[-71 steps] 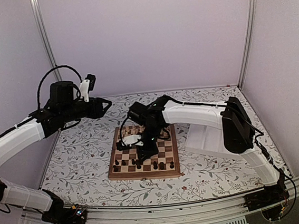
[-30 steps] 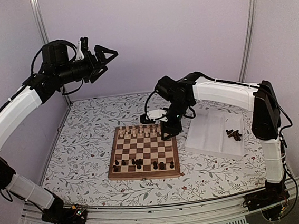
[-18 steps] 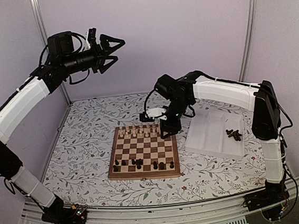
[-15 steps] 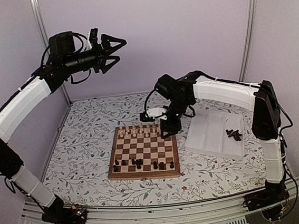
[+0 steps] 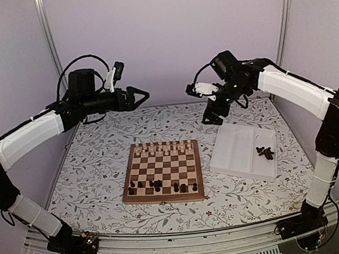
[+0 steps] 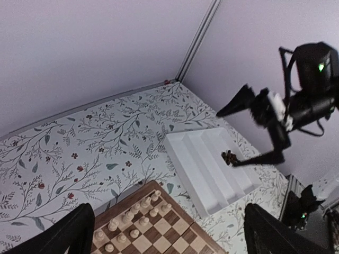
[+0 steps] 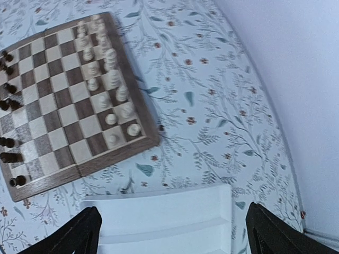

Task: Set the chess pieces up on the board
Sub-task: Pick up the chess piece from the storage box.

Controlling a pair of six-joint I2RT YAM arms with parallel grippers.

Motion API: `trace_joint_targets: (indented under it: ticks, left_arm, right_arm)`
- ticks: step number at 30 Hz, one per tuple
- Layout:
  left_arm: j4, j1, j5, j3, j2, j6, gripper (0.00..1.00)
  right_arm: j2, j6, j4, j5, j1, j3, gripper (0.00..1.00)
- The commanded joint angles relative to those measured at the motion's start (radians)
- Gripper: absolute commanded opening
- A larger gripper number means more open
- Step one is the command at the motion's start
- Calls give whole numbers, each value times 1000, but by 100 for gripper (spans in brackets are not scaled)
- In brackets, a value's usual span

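I'm seeing left gripper [image 5: 135,97] & right gripper [image 5: 202,104] hanging high w/ jaws apart, empty. Some chess pieces [image 5: 162,186] standing on board [image 5: 164,199], near rows; others lying in white tray [image 5: 238,150].

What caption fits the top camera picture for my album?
Left hand and right hand hover open; board partly set, dark chess pieces lie in white tray.

No text, label, brand, number or sign can be read in any of the three views. The square wooden chessboard with dark brown and light tan squares [image 5: 164,166] shows too small for any lettering on its brown border to be made out.
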Motion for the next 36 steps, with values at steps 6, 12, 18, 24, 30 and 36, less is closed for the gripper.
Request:
trace_joint_targets:
  ticks: [6,12,18,24,30,36]
  left_arm:
    - [96,-30,-205,-134,-86,338,99]
    - [167,2,-415,-182,-74,317,99]
    - [155,40,-529,-193,-32,211,99]
    - [220,89,-308,-241,-70,184,89]
    - [191,68,-204,-217,-62,223,75]
    - [155,23,-234,-199,-54,244,75]
  right_arm:
    - [-266,52,194,270,-178,-364,99]
    - [-433,28,227,2,-337,-527,99]
    - [-553,53,378,227,-403,-636,99]
    - [-510,-43,385,5,-554,-688,98]
    - [-308,-86,180,-21,-592,-593,38]
    - [-190,-37,130,-97,-590,-614,32]
